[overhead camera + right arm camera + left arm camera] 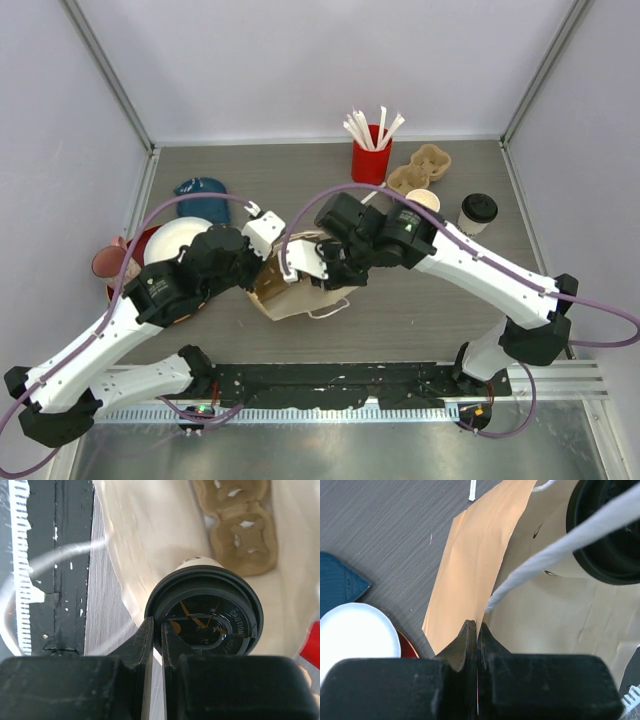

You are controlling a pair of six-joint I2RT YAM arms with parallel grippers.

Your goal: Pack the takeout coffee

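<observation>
Two coffees are showing. The first lidded cup is sitting inside the open mouth of the paper bag, its black sip lid facing the right wrist camera. The right gripper is pinching that lid's rim, its fingers nearly together with the rim between them. The second lidded cup is standing upright on the table, well to the right of the bag and apart from both arms.

At the bag's left side, the left gripper is clamping the brown top edge, its fingers pressed tight on the paper. The bag's white cord handle is running across the opening just beside that grip.

Beyond the bag on its right, a lidless cup, cardboard carriers and a red cup of white sticks are standing together. To the bag's left, a white plate is lying near a blue object.
</observation>
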